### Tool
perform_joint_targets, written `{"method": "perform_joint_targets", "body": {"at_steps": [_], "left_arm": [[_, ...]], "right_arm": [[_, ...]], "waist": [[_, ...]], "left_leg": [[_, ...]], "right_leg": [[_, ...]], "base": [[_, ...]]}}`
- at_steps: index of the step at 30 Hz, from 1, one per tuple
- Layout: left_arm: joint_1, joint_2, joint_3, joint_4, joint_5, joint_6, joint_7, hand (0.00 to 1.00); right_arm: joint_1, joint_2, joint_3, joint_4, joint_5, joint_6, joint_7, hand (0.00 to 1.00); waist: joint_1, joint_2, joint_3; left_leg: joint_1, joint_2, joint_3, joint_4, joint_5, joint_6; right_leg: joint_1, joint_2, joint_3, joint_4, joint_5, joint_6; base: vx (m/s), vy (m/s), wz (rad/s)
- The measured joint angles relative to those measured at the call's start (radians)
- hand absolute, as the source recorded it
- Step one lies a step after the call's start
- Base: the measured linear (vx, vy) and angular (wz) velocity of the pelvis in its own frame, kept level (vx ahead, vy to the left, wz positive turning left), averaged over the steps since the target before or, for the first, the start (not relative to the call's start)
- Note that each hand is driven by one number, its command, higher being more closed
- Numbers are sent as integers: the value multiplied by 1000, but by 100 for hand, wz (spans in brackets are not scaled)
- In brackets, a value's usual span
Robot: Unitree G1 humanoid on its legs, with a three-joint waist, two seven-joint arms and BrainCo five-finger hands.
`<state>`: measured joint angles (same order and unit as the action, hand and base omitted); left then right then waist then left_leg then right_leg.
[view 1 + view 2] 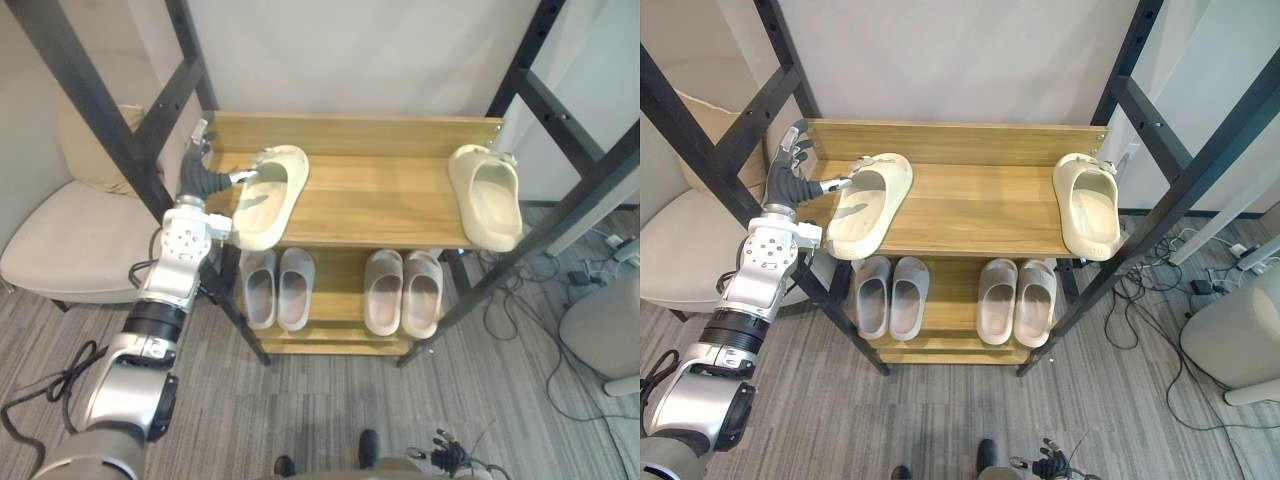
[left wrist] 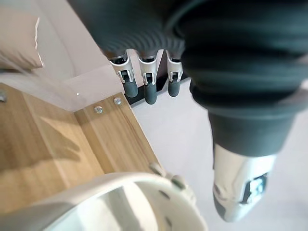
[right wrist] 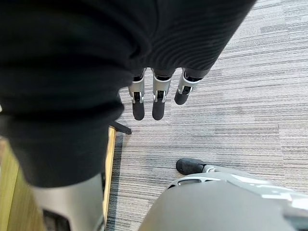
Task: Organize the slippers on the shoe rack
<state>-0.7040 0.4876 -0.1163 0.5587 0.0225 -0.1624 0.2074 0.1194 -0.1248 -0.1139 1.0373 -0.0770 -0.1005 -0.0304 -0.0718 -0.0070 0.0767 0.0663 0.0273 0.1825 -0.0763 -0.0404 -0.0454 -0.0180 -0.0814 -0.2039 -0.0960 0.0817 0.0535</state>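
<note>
Slippers in cream sit one at each end of the shoe rack's top shelf. The left slipper is at nine o'clock, toe angled toward one o'clock. The right slipper is at three o'clock, toe toward eleven o'clock. Just beside the left slipper, at its nine o'clock, we see the left hand with fingers straight and side by side. Its thumb stretches toward the slipper's toe end, and we cannot tell whether it touches. The right hand hangs over the floor, fingers straight, holding nothing. One grey pair and one beige pair fill the lower shelf.
</note>
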Motion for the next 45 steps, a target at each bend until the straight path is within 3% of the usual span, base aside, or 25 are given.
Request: {"method": "perform_joint_targets", "body": {"at_steps": [22,34,35,45], "left_arm": [[-134,58,-102,205,135,25,-38,0],[-201,85,-110,288,150,43,-34,0],[-207,84,-110,301,149,44,-34,100],[-236,74,-109,336,132,54,-33,100]], "right_arm": [[8,-5,-2,-3,14,-5,12,0],[12,-2,-4,-37,40,-6,12,0],[13,-2,-5,-38,40,-6,13,0],[19,6,-32,-38,56,-6,12,0]], "waist": [[4,17,14],[6,25,26],[6,26,26],[7,26,27]], "left_leg": [[-69,3,15,26,4,-6],[-104,-1,37,5,28,-14],[-104,-1,41,3,29,-14],[-101,-7,54,-26,47,-19]], "right_leg": [[-70,1,21,1,20,-11],[-123,-4,52,4,40,-11],[-125,-4,55,4,40,-11],[-138,-4,73,2,41,-10]], "base": [[-36,-16,-2],[-46,-12,-6],[-26,7,-6],[-21,9,-2]]}}
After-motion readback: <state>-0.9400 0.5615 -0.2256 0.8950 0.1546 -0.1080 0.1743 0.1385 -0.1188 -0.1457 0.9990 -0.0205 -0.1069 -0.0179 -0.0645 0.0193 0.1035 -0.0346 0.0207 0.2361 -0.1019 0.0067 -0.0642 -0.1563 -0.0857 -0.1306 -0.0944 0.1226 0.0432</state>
